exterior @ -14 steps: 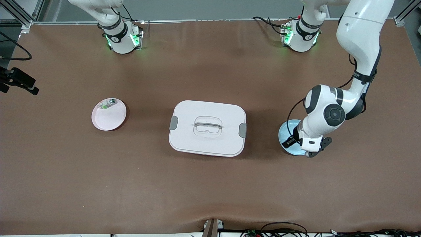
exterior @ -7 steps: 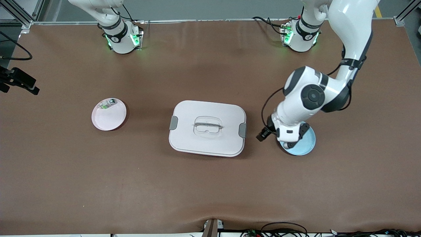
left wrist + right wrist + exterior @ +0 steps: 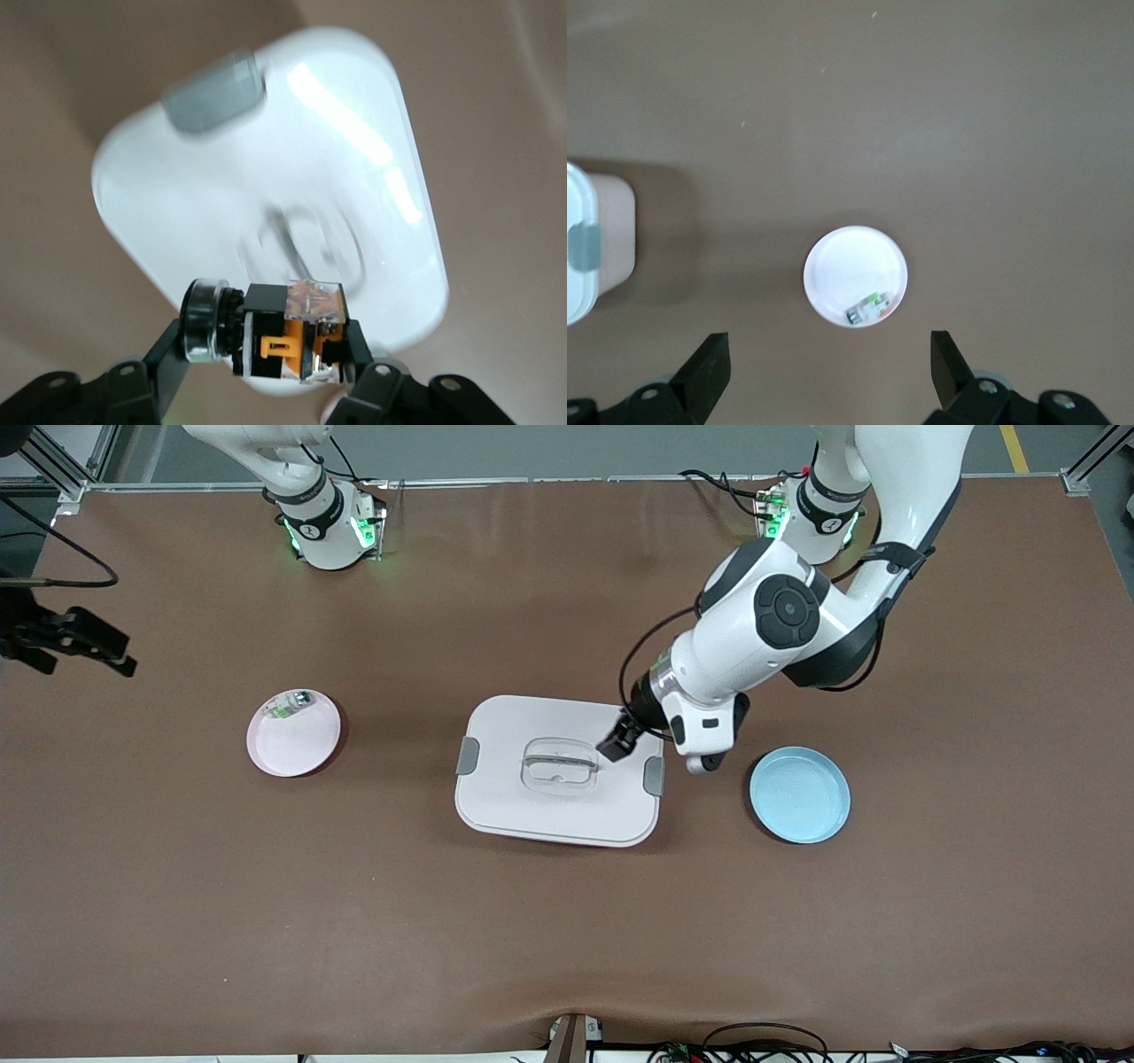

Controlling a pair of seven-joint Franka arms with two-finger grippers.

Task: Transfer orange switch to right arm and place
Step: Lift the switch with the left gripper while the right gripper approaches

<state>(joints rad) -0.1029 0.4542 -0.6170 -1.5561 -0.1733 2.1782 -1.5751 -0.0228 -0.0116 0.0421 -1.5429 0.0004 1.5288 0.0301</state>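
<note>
Now our left end effector (image 3: 266,354) grips the orange switch (image 3: 292,332) over the white lidded box (image 3: 559,770).

Clamped between both fingers, the switch hangs above the box lid, by the clear handle (image 3: 560,763) and toward the grey latch (image 3: 654,776) at the left arm's end. Our right end effector (image 3: 828,372) moves with fingers spread wide, high over the pink plate (image 3: 855,276), which holds a small clear-and-green part (image 3: 868,309). On the bench (image 3: 567,921), beside the box toward the left arm's end, sits the blue plate (image 3: 800,794).

A brown mat (image 3: 266,921) covered the table. Aluminium framing (image 3: 53,465) stood at its far corners, grey floor showed past the far edge, and cables (image 3: 762,1041) lay along the near edge.
</note>
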